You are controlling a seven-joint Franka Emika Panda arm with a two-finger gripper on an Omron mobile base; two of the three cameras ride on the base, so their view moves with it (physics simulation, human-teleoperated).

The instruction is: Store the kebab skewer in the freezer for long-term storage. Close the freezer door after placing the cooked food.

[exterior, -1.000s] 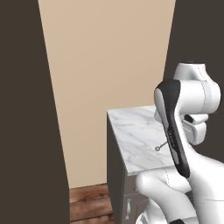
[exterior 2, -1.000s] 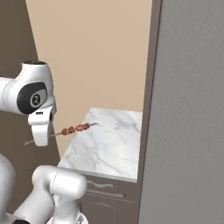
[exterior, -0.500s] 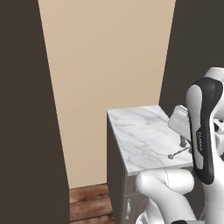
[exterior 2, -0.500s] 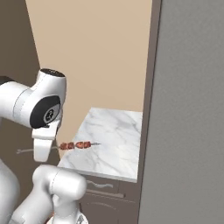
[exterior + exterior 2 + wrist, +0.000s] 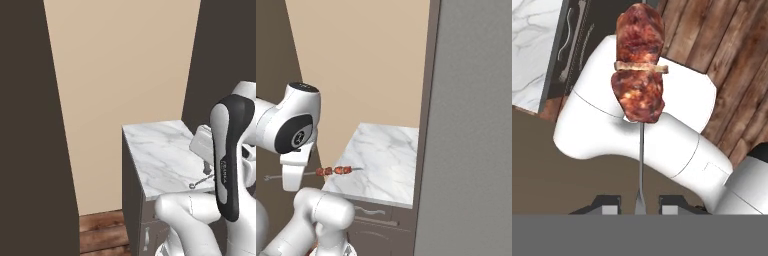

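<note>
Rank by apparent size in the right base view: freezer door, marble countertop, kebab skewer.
1. freezer door, much the largest, though it's nearest the camera, which inflates it.
2. marble countertop.
3. kebab skewer, a thin line with small meat chunks.

skewer (image 5: 641, 165): thin metal, rough glistening meat | counter (image 5: 386, 160): showing polished white marble | floor (image 5: 732, 60): showing grained wood planks

A white marble counter (image 5: 160, 155) was seen atop dark drawer fronts (image 5: 373, 220), set over a wood-plank floor (image 5: 100, 232) nearby.
</note>
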